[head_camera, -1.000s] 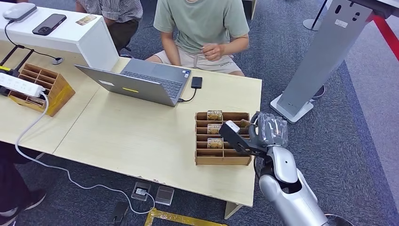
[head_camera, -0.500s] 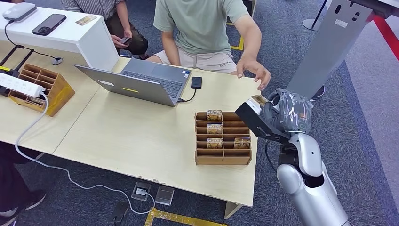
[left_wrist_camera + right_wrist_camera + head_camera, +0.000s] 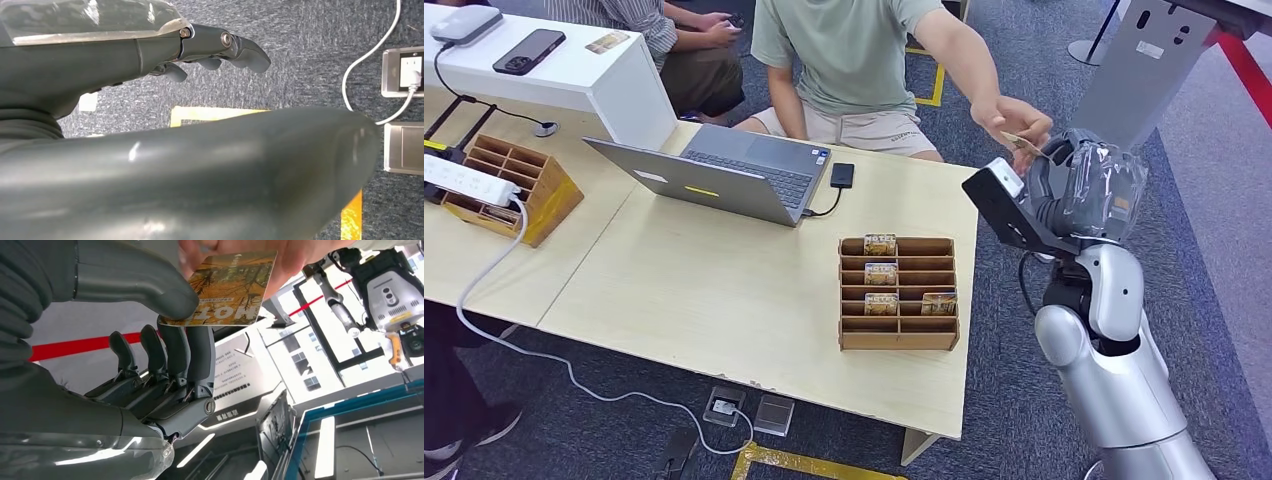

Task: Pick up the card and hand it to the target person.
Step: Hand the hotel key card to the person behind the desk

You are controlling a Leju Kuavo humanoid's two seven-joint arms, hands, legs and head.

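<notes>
Risen off the table's edge toward the person's hand [image 3: 1014, 118] — right hand [image 3: 1079, 190] pinching card [image 3: 225, 287] between thumb and fingers, both gripping it; wooden rack [image 3: 898, 293] holding four cards; left hand [image 3: 220, 47] open, empty.

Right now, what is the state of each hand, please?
Left hand: holds nothing, fully open.
Right hand: pinches the card, which a person's hand also grips.

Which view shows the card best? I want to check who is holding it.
The right wrist view: the card is large there, pinched by the right hand while a person's hand grasps it. The head view shows it small.
</notes>
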